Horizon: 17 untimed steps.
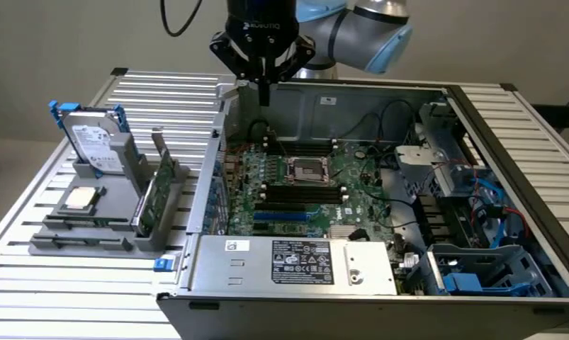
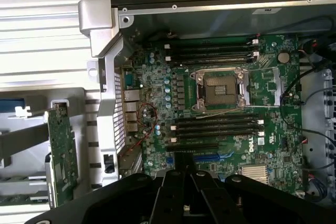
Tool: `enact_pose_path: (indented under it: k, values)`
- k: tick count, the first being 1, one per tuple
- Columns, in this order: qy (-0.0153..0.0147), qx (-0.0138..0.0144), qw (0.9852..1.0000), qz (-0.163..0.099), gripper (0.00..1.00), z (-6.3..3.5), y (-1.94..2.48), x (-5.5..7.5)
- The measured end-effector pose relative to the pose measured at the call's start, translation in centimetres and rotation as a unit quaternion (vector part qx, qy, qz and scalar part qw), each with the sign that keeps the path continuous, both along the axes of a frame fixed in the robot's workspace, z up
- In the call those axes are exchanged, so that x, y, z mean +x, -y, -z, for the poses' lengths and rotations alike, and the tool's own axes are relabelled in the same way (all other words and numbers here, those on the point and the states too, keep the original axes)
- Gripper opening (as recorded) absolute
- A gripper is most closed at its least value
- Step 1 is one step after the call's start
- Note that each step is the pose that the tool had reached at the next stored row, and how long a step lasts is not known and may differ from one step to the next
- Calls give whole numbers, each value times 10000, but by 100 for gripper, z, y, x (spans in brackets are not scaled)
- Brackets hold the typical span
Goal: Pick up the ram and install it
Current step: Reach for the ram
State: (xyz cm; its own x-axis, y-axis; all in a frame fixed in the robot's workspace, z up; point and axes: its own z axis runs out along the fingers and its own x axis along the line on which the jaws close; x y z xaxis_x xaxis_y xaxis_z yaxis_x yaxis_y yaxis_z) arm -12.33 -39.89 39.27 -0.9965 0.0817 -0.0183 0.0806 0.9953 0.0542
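Note:
My gripper (image 1: 263, 99) hangs shut and empty above the far left corner of the open computer case (image 1: 511, 212); in the wrist view its closed black fingertips (image 2: 185, 170) meet over the motherboard (image 2: 157, 145). The ram (image 2: 21, 199) is a narrow green strip lying in the grey holder (image 1: 76, 244) outside the case, well off to the exterior view's left of the gripper and partly cut off. Black memory slots (image 2: 218, 129) run beside the CPU socket (image 2: 220, 88), with more slots (image 2: 212, 51) on its other side.
The holder also carries a silver hard drive with blue rails (image 1: 93, 142), a CPU chip (image 1: 83, 198) and a tall green expansion card (image 1: 147, 202). Case walls, cables (image 1: 492, 198), the power supply (image 1: 294, 262) and a drive cage (image 1: 482, 273) surround the motherboard.

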Motion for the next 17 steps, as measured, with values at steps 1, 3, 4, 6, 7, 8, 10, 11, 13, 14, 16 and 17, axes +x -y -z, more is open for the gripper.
enact_pose_path:
  k: [1, 3, 4, 6, 7, 8, 10, 11, 13, 14, 16, 17]
  values:
    - [1, 0, 10000, 0, 11, 0, 0, -44]
    - [2, 1, 10000, 0, 11, 2, -1, -134]
    - [2, 0, 10000, 0, 11, 3, -1, -179]
    - [2, 1, 10000, 0, 11, 5, -1, -269]
    - [1, 0, 10000, 1, 11, 6, -1, -314]
    - [1, 1, 10000, 1, 11, 7, -1, -363]
    - [0, 0, 10000, 0, 11, 8, -1, -453]
    - [0, 0, 10000, 1, 11, 8, -1, -498]
    - [-4, 1, 10000, 0, 11, 9, -1, -588]
    - [-7, 1, 10000, 0, 11, 9, -1, -633]
    - [-17, 3, 10000, 0, 11, 9, -1, -724]
    - [-23, 4, 10000, 0, 11, 9, -1, -773]
